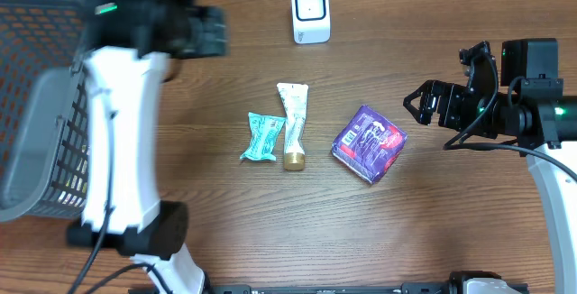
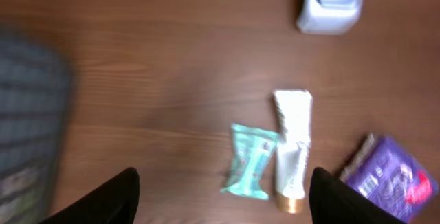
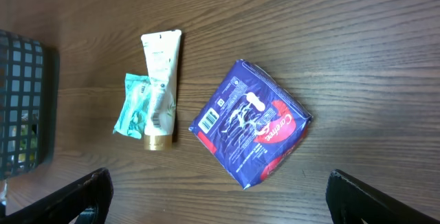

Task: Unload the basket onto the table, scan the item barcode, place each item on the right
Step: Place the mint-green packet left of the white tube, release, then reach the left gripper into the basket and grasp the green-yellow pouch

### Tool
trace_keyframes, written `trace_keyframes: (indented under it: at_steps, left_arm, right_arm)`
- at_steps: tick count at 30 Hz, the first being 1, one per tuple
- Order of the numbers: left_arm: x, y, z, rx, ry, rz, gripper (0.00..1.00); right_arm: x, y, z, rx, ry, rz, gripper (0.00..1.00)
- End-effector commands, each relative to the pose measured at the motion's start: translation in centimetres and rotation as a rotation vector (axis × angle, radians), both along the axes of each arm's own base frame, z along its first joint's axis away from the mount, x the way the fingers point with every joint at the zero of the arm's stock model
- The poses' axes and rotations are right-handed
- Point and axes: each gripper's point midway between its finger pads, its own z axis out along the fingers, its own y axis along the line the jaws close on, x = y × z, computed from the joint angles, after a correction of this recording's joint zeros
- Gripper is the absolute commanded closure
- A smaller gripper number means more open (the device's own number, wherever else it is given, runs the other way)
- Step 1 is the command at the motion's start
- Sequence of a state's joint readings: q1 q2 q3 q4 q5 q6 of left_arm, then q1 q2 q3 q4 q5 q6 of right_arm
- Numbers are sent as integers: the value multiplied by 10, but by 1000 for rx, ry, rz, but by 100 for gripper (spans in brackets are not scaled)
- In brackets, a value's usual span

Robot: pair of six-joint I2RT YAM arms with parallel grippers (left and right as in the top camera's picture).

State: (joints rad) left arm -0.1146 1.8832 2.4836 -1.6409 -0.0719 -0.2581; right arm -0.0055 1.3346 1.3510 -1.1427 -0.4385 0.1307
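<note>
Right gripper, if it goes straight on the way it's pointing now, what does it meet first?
Most likely the purple packet, lying centred ahead of the open right gripper in its wrist view. Depth is unclear, so it might touch the table first.

Brown wood-grain worktop point(image 1: 433, 231); purple packet point(image 1: 369, 142) printed red and white; teal wrapper point(image 1: 263, 137); white tube point(image 1: 292, 118), gold cap point(image 1: 293, 160); dark grid-mesh basket point(image 1: 41, 23).

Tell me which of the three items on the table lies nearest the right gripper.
The purple packet, rightmost of the three; the white tube and teal wrapper lie side by side farther from the right gripper.
</note>
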Motion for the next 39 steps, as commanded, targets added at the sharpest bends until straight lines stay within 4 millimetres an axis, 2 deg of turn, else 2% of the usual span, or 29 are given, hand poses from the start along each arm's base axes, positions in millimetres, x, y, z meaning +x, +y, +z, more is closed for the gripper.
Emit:
trace_keyframes:
  at_steps: [1,2,3,4,5,6,9,10,12,14,19,20,24,29,32,37,39]
  left_arm:
    - [-36,85,51,22,-133,298,28]
    - [-47,106,56,4,-147,359,28]
    - [-62,136,58,-32,-154,450,27]
    - [-69,149,56,-48,-148,492,26]
    - [-81,172,49,-65,-125,567,26]
    - [-94,195,36,-84,-85,648,26]
    - [-128,245,-6,-138,39,866,26]
    - [-133,251,-12,-149,54,891,26]
    - [-144,279,-44,-228,81,979,27]
    - [-146,297,-73,-277,92,1023,27]
    - [-147,304,-130,-300,161,1041,27]
    - [-143,303,-152,-309,176,1033,26]
    - [-136,298,-197,-275,210,923,18]
    - [-134,299,-234,-250,203,868,18]
    - [-134,299,-254,-231,196,832,22]
    - [-138,289,-279,-186,224,709,31]
    - [-139,289,-282,-186,223,710,30]
  right_arm:
    - [3,2,10,3,-30,9,0]
    - [3,2,10,3,-30,9,0]
    - [3,2,10,3,-30,9,0]
    - [3,2,10,3,-30,9,0]
    - [3,2,10,3,-30,9,0]
    - [3,2,10,3,-32,9,0]
    - [3,2,10,3,-33,9,0]
    - [3,2,10,2,-33,9,0]
    - [3,2,10,0,-35,12,0]
    - [4,2,10,0,-36,12,0]
    - [4,2,10,0,-40,12,0]
    - [5,2,11,0,-45,12,0]
    - [9,2,13,1,-62,12,0]
    - [10,2,14,1,-66,12,0]
    - [11,2,14,0,-72,12,0]
    - [14,2,16,1,-88,12,0]
    - [14,2,16,1,-89,12,0]
